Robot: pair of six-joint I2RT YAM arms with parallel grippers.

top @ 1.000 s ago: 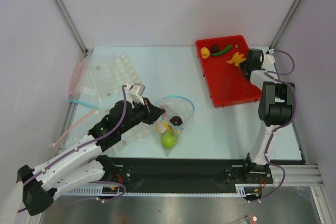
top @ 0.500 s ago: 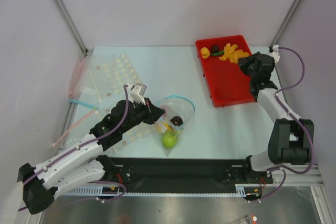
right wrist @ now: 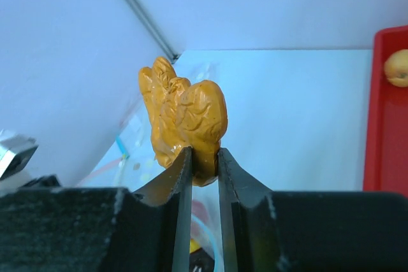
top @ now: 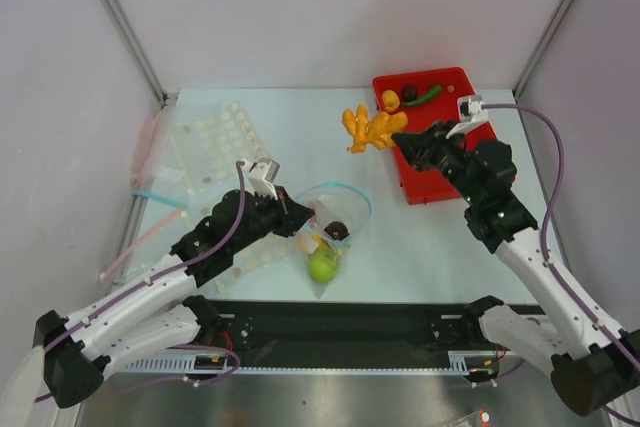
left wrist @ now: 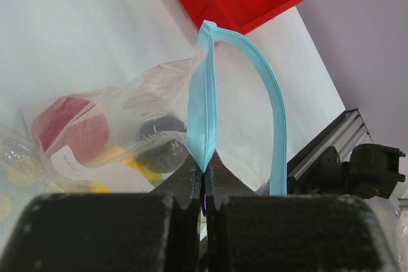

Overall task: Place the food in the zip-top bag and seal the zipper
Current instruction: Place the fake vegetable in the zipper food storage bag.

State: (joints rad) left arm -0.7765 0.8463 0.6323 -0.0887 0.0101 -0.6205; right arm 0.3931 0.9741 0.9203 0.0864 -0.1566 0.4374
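Top external view: left gripper (top: 300, 215) sits well above the pale table (top: 420, 237), jaws closed on the light-blue zipper (top: 350, 188) of the zip-top bag (top: 335, 215). The bag lies on the table just ahead of the fingertips, its mouth strip arching away from them. A green apple (top: 322, 265) is at the bag's near end, below the fingertips toward the arm bases. A dark purple ball (top: 337, 228) sits just past the tips.

Left wrist view: left gripper (left wrist: 204, 170) jaws are pressed together on the zipper (left wrist: 203, 106), which rises straight up from the tips. The clear pouch (left wrist: 146, 93) spreads to the left of them, with a red piece (left wrist: 70, 128) inside.

The right gripper (top: 402, 137) is raised above the table, clamped on the orange bunch (top: 368, 128), which sticks out beyond its tips. The red tray (top: 440, 162) is beside and behind it, holding a yellow piece (top: 390, 100), another dark ball and a green chili (top: 428, 96).

Right wrist view: right gripper (right wrist: 204, 157) fingers pinch the base of the orange bunch (right wrist: 185, 116), and the tray edge (right wrist: 382, 125) is at far right.

Plain pale walls (top: 300, 7) enclose the table, with metal frame posts (top: 120, 22) at the corners. A black rail (top: 340, 322) runs along the near edge, and other clear bags (top: 215, 142) lie far left of the left gripper.
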